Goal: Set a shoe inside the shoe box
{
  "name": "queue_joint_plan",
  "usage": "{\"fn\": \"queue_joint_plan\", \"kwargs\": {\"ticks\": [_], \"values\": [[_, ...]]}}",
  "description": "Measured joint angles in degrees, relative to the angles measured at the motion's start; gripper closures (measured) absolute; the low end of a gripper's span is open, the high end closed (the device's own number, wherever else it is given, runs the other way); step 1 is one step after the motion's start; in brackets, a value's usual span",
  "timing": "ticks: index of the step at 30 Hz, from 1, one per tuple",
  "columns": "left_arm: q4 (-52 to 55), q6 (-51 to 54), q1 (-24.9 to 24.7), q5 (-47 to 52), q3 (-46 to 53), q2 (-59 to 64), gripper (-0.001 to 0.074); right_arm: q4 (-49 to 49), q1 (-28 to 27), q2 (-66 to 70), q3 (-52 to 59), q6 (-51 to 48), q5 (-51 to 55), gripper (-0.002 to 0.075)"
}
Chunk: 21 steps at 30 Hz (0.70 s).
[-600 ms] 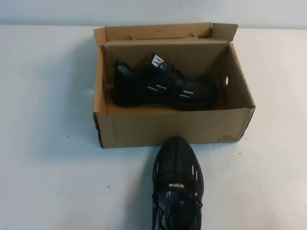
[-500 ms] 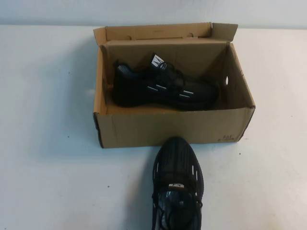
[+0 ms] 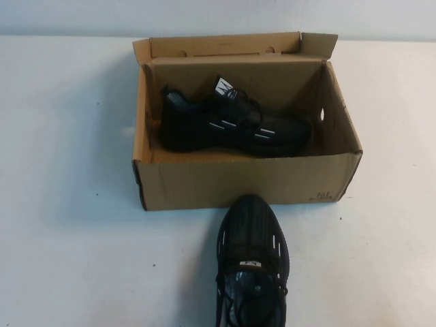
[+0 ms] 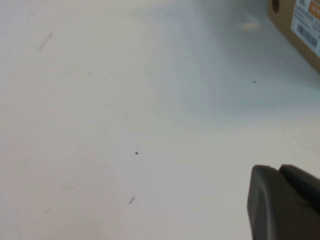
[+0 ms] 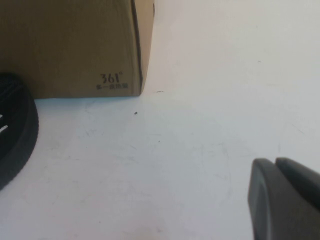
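A: Where is the shoe (image 3: 252, 262)?

B: On the tabletop (image 3: 75, 259), outside the box (image 3: 238, 182). It lies just in front of the box's near wall, a little right of the wall's middle. Its toe points at the cardboard and its heel runs off the near edge of the high view. From there the toe looks to reach the wall, though contact cannot be confirmed.

A: And the box itself?

B: It stands open, with its lid flap turned up at the far side. Small dark print sits at the near right lower corner. Inside lies the mate (image 3: 231, 122), lengthwise along the far wall, with its toe to the right and its heel to the left.

A: The left pincer (image 4: 282, 200)?

B: It shows only in its own wrist view, as a dark part at the picture's edge. It hangs over bare tabletop, well apart from a box corner that carries a white label (image 4: 307, 20). It is shut, with nothing in it.

A: The right pincer (image 5: 280, 195)?

B: It is likewise a dark part in its own view, over the tabletop. The box's printed corner and the rim of the shoe's sole lie ahead of it, and it touches neither. It is shut and empty too.
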Motion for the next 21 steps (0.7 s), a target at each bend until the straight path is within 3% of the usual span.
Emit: {"fn": "queue_joint_plan", "kwargs": {"ticks": [17,21], "values": [[0.0,0.0,0.0,-0.2,0.0,0.0,0.0739,0.0,0.0,0.0,0.0,0.0,-0.1,0.0742],[0.1,0.0,0.0,-3.5,0.0,0.0,0.0739,0.0,0.0,0.0,0.0,0.0,-4.2,0.0742]]}}
